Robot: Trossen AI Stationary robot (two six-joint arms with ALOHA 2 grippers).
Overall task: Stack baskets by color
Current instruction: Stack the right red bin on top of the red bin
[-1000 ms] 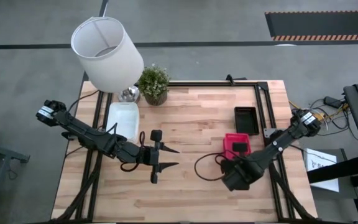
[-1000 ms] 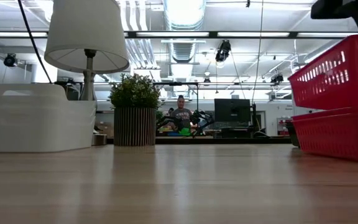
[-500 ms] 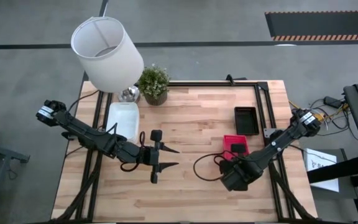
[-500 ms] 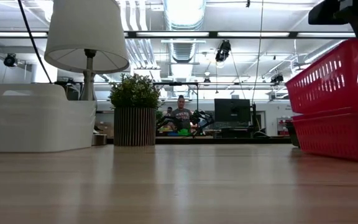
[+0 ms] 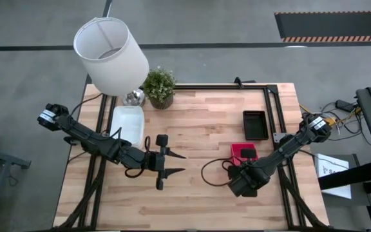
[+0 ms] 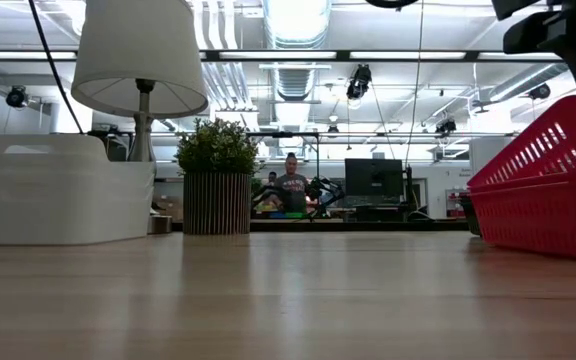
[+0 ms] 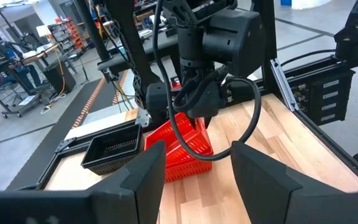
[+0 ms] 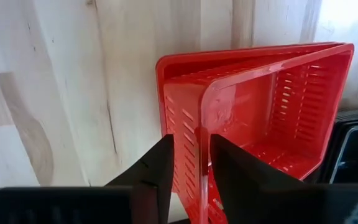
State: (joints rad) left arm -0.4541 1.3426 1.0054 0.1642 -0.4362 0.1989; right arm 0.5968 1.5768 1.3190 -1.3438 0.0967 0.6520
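**Red baskets nested under the right gripper, jaws astride the rim**

The wooden table (image 5: 198, 116) carried the white lampshade (image 5: 111, 55) at its far left corner, with the potted plant (image 5: 160, 87) just beside it. A white basket stack (image 5: 127, 122) stood near the lamp's base, on the left half of the table. On the right half, the black basket stack (image 5: 254, 124) lay near the table's right edge, and the red baskets (image 5: 243, 153) sat just nearer the front, close to the black ones but apart from them.

The red baskets lay directly beneath the right gripper (image 5: 245, 156). In the right wrist view the upper red basket (image 8: 260, 118) sat tilted inside the one below, one end raised. The low view showed the same red pair (image 6: 543, 185) at the table's right side, the upper one slanting.

The right arm reached in from the right edge of the table, its forearm running diagonally toward the front, the wrist bent down over the red baskets. Its fingers (image 8: 157, 168) stood a little apart, one on each side of the upper basket's near wall. Whether they pressed on that wall could not be told.

The left arm stretched from the left edge across the front of the white baskets. The left gripper (image 5: 172, 162) hovered over bare wood near the table's middle, partly open and holding nothing.
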